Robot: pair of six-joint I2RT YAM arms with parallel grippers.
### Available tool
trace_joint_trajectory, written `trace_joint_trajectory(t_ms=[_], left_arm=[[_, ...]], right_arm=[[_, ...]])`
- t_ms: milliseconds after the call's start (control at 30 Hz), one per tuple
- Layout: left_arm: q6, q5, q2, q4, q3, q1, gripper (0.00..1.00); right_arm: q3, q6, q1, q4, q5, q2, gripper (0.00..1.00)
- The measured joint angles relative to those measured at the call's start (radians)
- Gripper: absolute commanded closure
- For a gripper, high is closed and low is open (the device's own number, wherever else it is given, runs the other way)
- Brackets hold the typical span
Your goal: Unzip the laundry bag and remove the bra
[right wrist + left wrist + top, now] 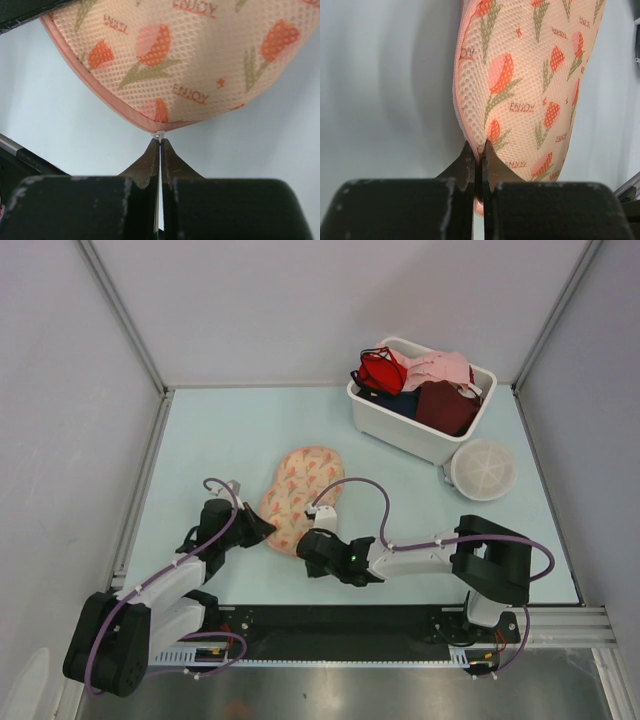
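Note:
The laundry bag (298, 490), peach-cream mesh with an orange-red flower print, lies on the pale table between both arms. My left gripper (262, 528) is shut on the bag's pink zipper edge (479, 149) at its near left side. My right gripper (308, 542) is shut on the small white zipper pull (160, 135) at the bag's near tip. The bag (190, 55) looks zipped along the pink seam. The white bra is hidden.
A white bin (420, 420) at the back right holds a red bra (382, 370), a pale pink garment (440, 368) and dark red clothing. A round white mesh disc (484, 468) lies beside it. Grey walls enclose the table.

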Motion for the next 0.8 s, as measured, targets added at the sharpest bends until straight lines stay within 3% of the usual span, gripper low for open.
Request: trace_joint_trajectory(t_ms=[800], left_arm=[[0.018, 0.018, 0.0, 0.001, 0.004, 0.035, 1.0]], right_arm=[[-0.127, -0.062, -0.159, 0.063, 0.032, -0.069, 1.0]])
